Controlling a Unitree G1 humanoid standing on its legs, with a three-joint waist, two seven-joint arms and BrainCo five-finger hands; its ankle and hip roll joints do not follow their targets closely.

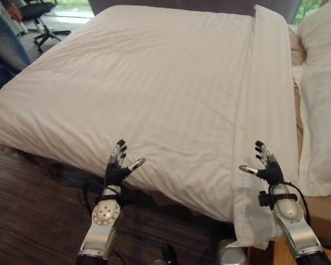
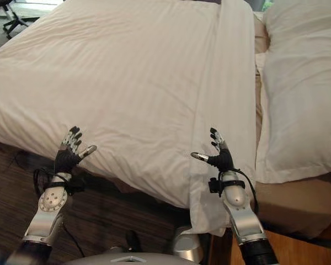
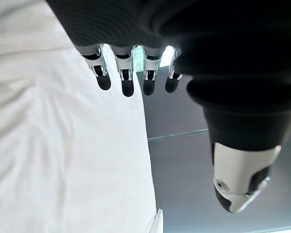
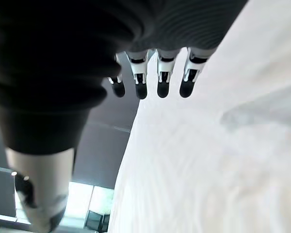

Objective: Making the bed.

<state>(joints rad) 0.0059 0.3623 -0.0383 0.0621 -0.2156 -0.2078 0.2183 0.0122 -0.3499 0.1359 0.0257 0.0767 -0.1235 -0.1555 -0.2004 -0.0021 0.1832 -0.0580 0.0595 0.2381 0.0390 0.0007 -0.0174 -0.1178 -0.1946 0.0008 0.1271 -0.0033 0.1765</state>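
In the left eye view, a white striped duvet (image 1: 149,88) lies spread across the bed (image 1: 320,212), its near edge hanging a little over the bed's side. Along the duvet's right edge a strip is folded back on itself, and its bottom corner (image 1: 254,226) droops below the mattress line. The left hand (image 1: 117,167) hovers at the near edge with fingers straight and thumb out, holding nothing. The right hand (image 1: 267,165) is raised the same way, over the folded strip. A pillow (image 1: 323,83) lies to the right, and an office chair (image 1: 36,19) stands on the floor at far left.

The right eye view shows the same layout, with bare tan mattress visible below the pillow.

In the left wrist view the fingers (image 3: 127,85) extend straight over white cloth, apart from it.

In the right wrist view the fingers (image 4: 164,82) are likewise straight, with cloth beyond them.

The step in hand looks like a turn toward the foot of the bed, with both hands held open. The next move probably carries the turn further left, with both hands still open and empty.
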